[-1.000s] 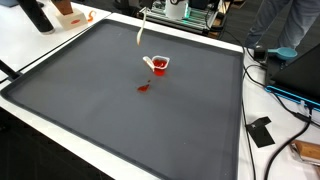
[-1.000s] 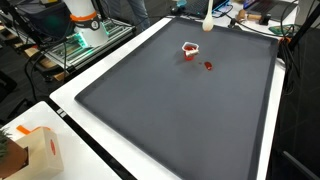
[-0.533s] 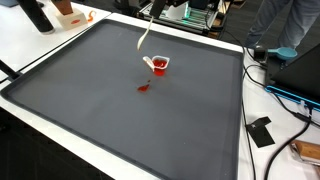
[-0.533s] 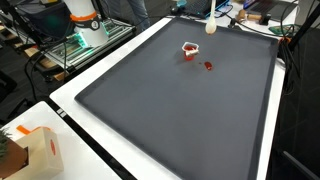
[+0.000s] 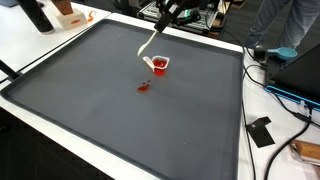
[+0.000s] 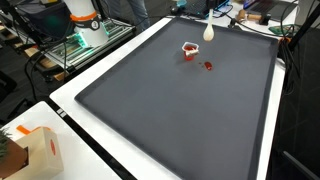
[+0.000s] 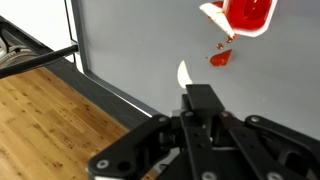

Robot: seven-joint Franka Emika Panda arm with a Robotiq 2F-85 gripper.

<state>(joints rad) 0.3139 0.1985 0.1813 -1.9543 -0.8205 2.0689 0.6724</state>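
tool [image 7: 200, 102] clenched on a pale spoon [image 5: 150, 45] | spoon tilted above the dark bench [image 5: 120, 125], near the red cup [image 5: 158, 64], not touching it | red spill [image 5: 143, 87] near the cup

i see a pale spoon [image 6: 208, 31] hanging bowl-down near the top edge, right of centre, over the dark mat [image 6: 170, 110]. just below and left of it stands a small red cup [image 6: 190, 49]. a red blob [image 6: 208, 66] lies on the mat, lower right of the cup. a cardboard box [image 6: 35, 150] sits lower left.
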